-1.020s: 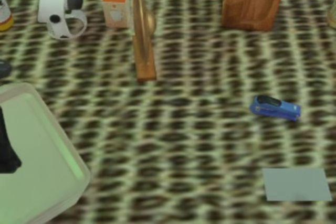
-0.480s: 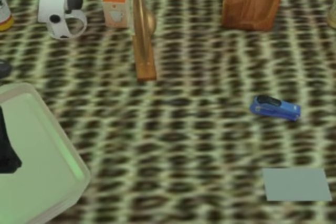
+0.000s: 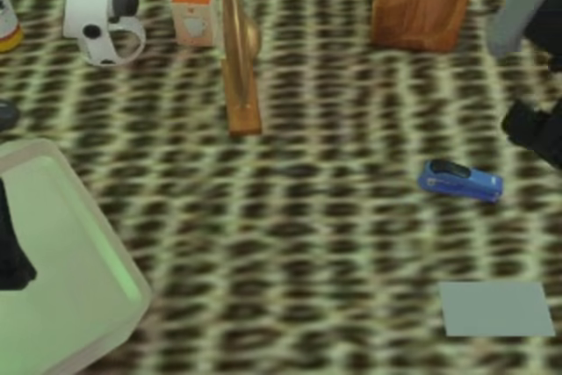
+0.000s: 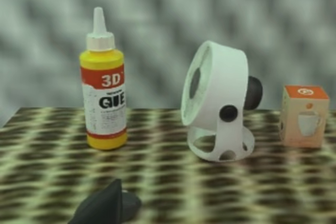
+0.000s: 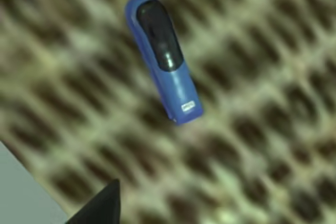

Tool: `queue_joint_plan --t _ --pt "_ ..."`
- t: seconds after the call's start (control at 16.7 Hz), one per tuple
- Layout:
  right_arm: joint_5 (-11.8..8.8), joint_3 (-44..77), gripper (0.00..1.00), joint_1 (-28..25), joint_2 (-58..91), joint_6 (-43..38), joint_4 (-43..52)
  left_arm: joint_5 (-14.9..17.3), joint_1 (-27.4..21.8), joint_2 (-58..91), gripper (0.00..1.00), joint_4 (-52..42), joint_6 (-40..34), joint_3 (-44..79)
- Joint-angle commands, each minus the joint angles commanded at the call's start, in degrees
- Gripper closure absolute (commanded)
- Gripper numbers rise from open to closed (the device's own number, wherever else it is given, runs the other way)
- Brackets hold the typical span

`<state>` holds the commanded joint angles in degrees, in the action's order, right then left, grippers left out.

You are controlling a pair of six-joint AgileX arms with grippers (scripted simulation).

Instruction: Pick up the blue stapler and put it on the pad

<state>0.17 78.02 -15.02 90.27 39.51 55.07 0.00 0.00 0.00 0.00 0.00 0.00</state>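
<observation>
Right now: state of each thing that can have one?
blue stapler: closed, lying flat on the table, not gripped
pad: bare, nothing on it
glue bottle: upright, capped
right gripper: above the table beside the stapler
left gripper: parked over the tray

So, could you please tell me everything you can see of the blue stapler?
The blue stapler is small, long and bright blue, with a glossy, plastic-looking body, a dark patch on top at one end and a tiny pale label near the other. It lies flat on the patterned table, right of centre, above the grey pad and apart from it. Nothing touches it; the right hand hovers nearby.
</observation>
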Motion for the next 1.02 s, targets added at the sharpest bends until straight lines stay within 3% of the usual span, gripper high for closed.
queue_joint_plan --t 0.48,1.02 --pt "-0.03 28.78 0.0 -5.18 30.95 13.82 18.73 0.0 0.0 0.0 0.0 0.0 0.0 0.0" --pt "-0.03 32.23 0.0 -5.51 34.33 15.46 20.56 0.0 0.0 0.0 0.0 0.0 0.0 0.0"
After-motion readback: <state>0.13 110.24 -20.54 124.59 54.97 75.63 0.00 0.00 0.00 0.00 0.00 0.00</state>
